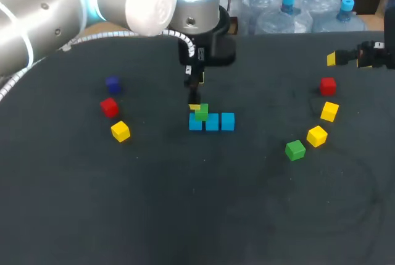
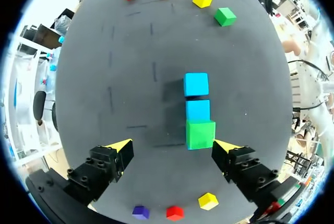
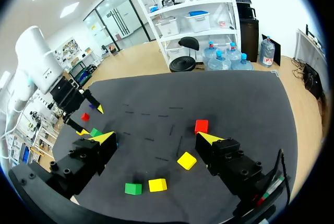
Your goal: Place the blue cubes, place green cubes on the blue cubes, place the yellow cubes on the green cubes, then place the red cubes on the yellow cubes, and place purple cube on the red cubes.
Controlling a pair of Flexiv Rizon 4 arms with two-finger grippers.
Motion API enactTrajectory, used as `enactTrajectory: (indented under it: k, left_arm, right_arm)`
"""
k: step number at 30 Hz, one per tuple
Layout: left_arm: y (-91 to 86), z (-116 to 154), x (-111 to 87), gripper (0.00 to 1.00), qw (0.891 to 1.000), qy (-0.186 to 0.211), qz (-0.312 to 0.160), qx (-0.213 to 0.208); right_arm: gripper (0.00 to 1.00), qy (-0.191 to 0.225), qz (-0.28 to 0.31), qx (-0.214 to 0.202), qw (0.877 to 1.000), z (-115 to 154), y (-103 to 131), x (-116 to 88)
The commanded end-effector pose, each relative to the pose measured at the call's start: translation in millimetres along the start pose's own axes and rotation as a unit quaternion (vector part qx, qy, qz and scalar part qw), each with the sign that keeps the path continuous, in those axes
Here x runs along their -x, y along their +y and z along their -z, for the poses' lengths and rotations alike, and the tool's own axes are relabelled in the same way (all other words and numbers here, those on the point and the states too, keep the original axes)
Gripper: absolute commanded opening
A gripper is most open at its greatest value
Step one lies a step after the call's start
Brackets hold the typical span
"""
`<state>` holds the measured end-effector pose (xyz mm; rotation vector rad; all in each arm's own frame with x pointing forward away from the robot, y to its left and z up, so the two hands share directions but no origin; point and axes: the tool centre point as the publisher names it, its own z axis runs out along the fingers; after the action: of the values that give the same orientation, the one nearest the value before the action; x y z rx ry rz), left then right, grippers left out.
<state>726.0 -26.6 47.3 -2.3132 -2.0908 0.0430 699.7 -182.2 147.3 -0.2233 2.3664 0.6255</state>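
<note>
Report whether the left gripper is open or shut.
Open: the left gripper shows its yellow tips wide apart in its wrist view; the green cube is not clamped between them.

High head, overhead left wrist; shared blue cubes

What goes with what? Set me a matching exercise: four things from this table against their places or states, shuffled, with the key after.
Things
1 purple cube
2 stacked green cube
3 loose green cube
4 left gripper

Places or states
A open, over the middle of the table
B beside a yellow cube, right side
C on a blue cube
D next to the left red cube

Pairs: 1-D, 2-C, 3-B, 4-A
</note>
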Motion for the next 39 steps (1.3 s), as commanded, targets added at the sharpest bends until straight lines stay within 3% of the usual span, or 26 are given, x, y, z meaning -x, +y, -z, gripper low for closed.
enactTrajectory:
  k: [1, 14, 26, 39]
  left_arm:
    - [2.7, 5, -1.1, 1.0, 1.0, 0.005, 0.001, -0.021]
    - [-20.7, 7, 6.2, 1.0, 0.999, 0.006, 0.017, -0.031]
    - [-40.5, 4, 7.2, 1.0, 0.999, -0.001, 0.046, -0.012]
    - [-44.8, -2, 10.6, 1.0, 0.999, -0.005, 0.051, -0.005]
  right_arm:
    - [1.0, 0.0, 0.0, -0.001, 1.0, 1, 0, 0]
    - [1.0, 0.0, 0.0, -0.001, 1.0, 1, 0, 0]
    - [1.0, 0.0, 0.0, -0.001, 1.0, 1, 0, 0]
    - [1.0, 0.0, 0.0, -0.001, 1.0, 1, 0, 0]
